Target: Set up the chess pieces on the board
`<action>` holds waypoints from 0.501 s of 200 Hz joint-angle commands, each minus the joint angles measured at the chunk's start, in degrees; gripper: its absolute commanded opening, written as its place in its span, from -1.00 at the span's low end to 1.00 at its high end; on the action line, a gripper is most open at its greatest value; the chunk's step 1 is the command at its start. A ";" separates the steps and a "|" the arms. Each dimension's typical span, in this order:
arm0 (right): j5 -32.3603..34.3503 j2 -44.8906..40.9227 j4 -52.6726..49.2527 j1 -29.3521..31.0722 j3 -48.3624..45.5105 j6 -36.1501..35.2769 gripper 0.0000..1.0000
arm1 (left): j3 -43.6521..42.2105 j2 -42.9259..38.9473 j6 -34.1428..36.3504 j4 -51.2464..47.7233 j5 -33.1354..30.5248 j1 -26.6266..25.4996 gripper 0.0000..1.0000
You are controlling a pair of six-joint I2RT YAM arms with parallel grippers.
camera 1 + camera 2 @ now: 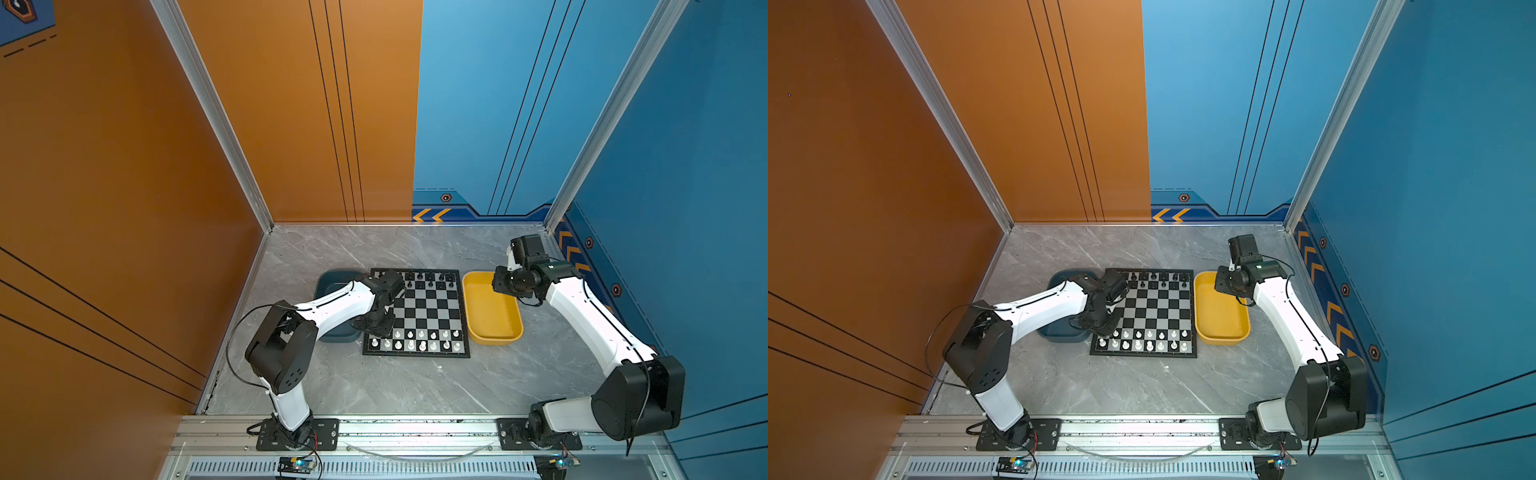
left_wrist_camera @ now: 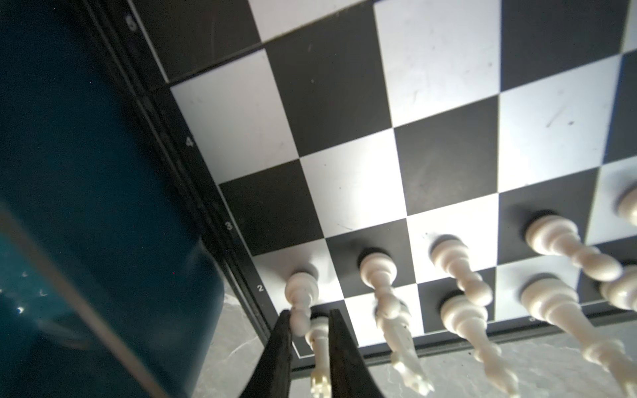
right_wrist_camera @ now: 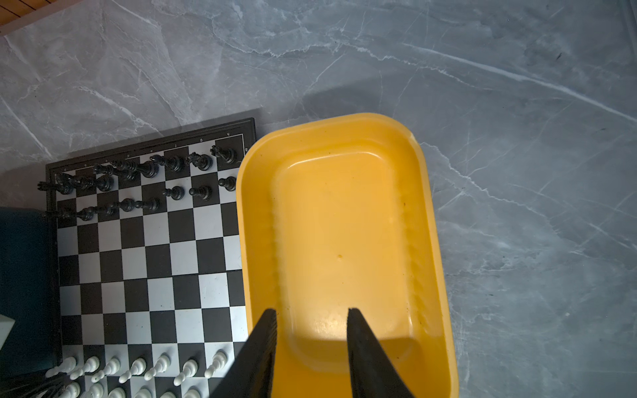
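In both top views the left arm covers the board's 9 o'clock edge and most of the dark blue tray. The left gripper is hidden under its own wrist there. The black pieces along the board's 12 o'clock rows are too small to tell types. Left wrist view: white pieces are blurred, several cut off by the frame edge, and the tray is a blur. Right wrist view: yellow tray and board are both cut off.

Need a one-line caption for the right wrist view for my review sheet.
Right gripper hangs open over the empty yellow tray beside the chessboard, with black pieces and white pieces in rows at opposite ends.
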 commanded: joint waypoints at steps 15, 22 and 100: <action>0.29 -1.94 0.27 0.47 -0.67 0.65 -0.26 | -0.39 0.27 -0.18 -1.27 0.96 -0.74 -0.50; 0.32 -1.98 0.30 0.50 -0.70 0.65 -0.26 | -0.43 0.36 -0.18 -1.23 1.07 -0.73 -0.50; 0.49 -2.08 0.27 0.46 -1.09 0.65 -0.26 | -0.84 1.93 -0.26 -0.66 2.21 -0.82 -0.51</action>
